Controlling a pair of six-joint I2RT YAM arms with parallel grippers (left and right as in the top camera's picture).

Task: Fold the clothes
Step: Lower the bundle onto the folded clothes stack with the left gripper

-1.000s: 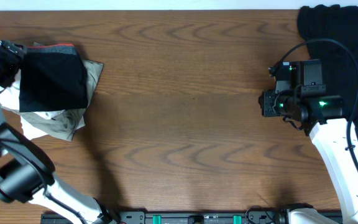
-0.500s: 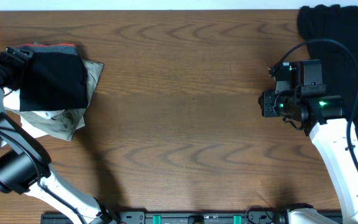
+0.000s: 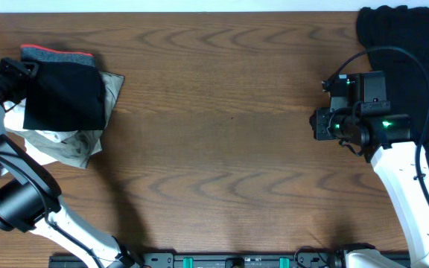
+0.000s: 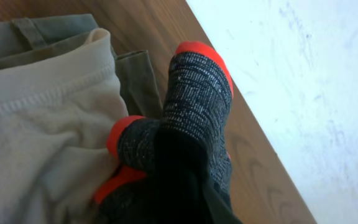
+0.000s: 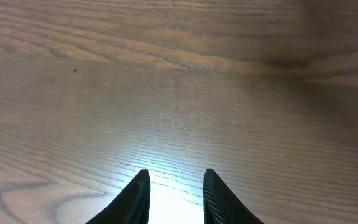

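Closing since a second ago, my left gripper [image 3: 12,68] now pinches the waistband [image 4: 197,102] of the leggings [image 3: 65,93]; my right gripper [image 5: 175,194] hangs parted, empty.

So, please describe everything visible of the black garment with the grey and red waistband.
The black garment is soft dark fabric, folded into a rough square. Its waistband, speckled grey knit edged in coral red, is bunched and partly raised. It lies on beige and olive clothes at the table's far left corner. The left gripper meets its left edge; a grip is not clear.
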